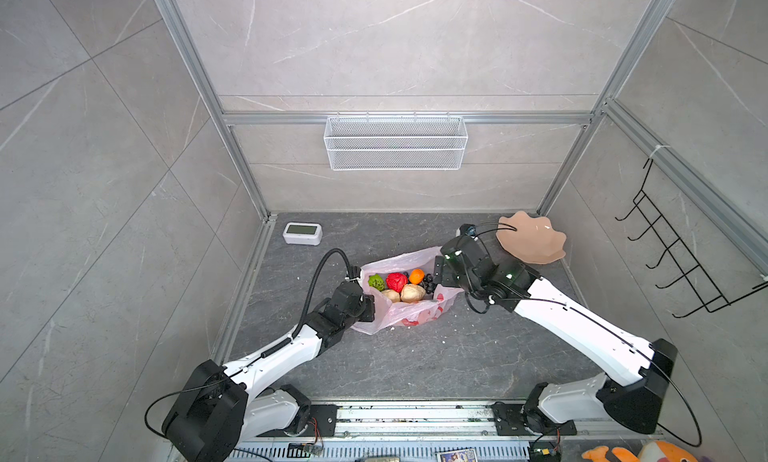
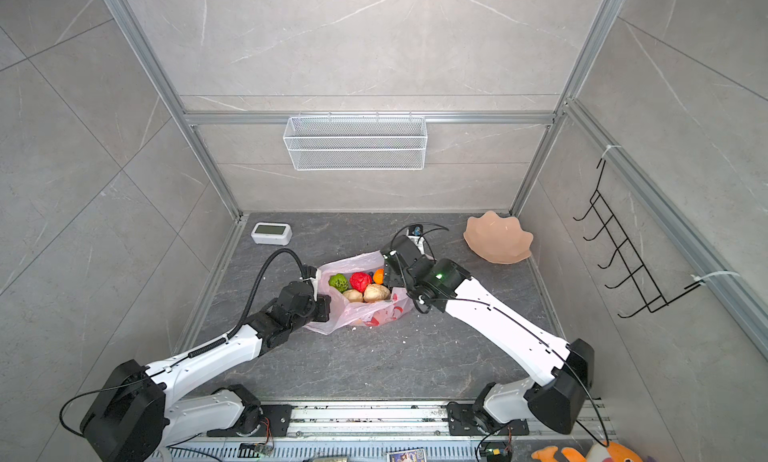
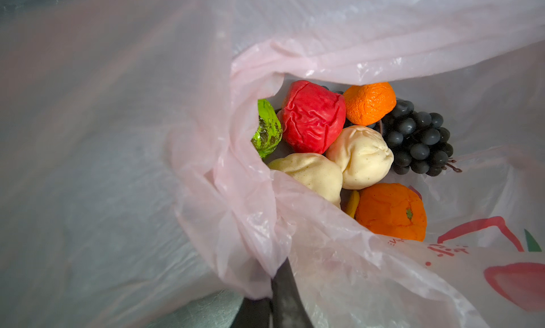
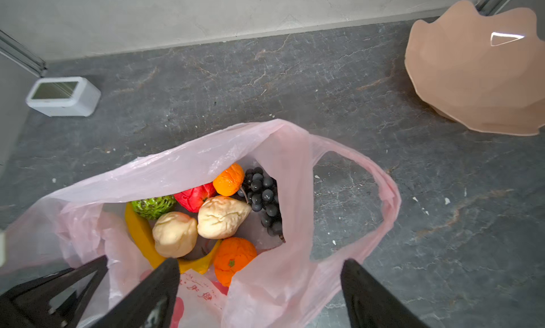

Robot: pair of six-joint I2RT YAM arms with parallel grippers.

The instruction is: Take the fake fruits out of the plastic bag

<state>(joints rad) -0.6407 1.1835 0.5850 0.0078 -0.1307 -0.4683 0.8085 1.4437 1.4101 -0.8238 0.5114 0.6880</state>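
Left wrist view showed, nearest the lens, the left jaws pressed together on a gathered fold of the plastic bag [image 3: 383, 55] rim, with film bunched against the dark fingers [image 3: 284, 297]. Beyond that fold the fake fruits [image 3: 359, 155] lay heaped on the bag's bottom, the banana [image 3: 353, 204] only a yellow sliver beside an orange [image 3: 390, 211].

Right wrist view gave what that one hid: the banana's whole curve under two cream lumps [image 4: 175, 233], and the right jaws standing wide apart and clamping nothing. The bag's near wall lay between them, the fruit just past their tips, and a loop handle [image 4: 386, 199] spread open over the counter [image 4: 295, 76]. Farther off sat a white screen device [image 4: 63, 96] and a peach scalloped dish [image 4: 477, 70] — both well apart from the bag.

In both top views the bag lay mid-counter, mouth upward, with the banana and that near orange hidden.
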